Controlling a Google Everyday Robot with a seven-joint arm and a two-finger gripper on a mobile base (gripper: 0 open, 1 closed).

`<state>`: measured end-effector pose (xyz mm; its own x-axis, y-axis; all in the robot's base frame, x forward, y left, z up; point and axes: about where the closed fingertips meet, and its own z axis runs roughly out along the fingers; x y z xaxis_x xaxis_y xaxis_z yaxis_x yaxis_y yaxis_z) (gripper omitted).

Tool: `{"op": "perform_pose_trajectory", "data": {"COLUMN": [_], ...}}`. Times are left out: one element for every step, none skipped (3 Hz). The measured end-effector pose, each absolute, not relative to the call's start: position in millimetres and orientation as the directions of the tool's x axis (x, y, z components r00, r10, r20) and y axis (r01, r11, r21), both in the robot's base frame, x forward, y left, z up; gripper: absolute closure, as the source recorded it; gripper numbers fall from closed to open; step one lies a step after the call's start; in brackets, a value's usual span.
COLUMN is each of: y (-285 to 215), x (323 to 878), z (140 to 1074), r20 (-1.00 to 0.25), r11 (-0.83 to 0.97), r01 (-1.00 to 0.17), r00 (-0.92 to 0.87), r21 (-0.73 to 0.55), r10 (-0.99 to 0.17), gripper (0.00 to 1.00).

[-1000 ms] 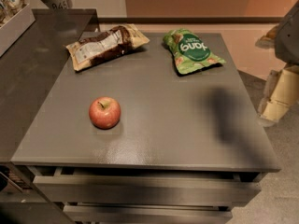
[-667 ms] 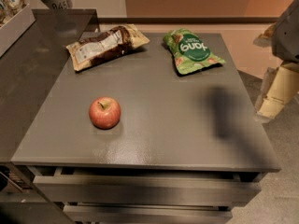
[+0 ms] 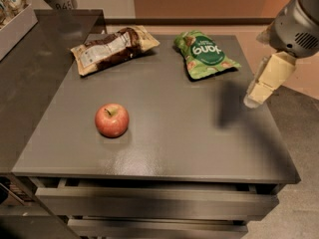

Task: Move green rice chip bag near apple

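Note:
The green rice chip bag [image 3: 205,54] lies flat at the far right of the grey table top, its dark green round logo facing up. The apple [image 3: 111,119], red with a yellowish patch at the stem, stands at the near left of the table. My gripper [image 3: 254,97] hangs on the grey arm at the right edge of the view. It is above the table's right edge, nearer than the green bag and to its right, not touching it. It holds nothing that I can see.
A brown and cream snack bag [image 3: 113,48] lies at the far left of the table [image 3: 189,133]. A darker counter [image 3: 30,78] adjoins on the left with a white tray [image 3: 15,26] on it. Drawers [image 3: 159,203] sit below the table's front edge.
My gripper has moved left and farther in, from beside the table's right edge to above it, closer to the green bag. Both bags and the apple have not moved.

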<state>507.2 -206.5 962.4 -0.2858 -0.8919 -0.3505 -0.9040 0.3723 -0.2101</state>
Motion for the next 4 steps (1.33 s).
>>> {"op": "perform_pose_trajectory", "data": {"y": [-197.0,-187.2,-174.8,-164.2], "x": [545.9,588.1,628.1,664.6], "z": [950.4,937.5,926.4,914.9], "r20": [-0.428,-0.483,-0.521,-0.55], "r11": [0.445,0.523,0.588,0.647], "r01": [-0.882,-0.849,-0.809,-0.762], "r00": [-0.346,-0.428,-0.5,-0.556], "r21": [-0.155,-0.075,-0.005,0.037], "r10": [-0.835,-0.764,-0.692,-0.623], "gripper": [0.0,0.0,0.0,0.0]}}
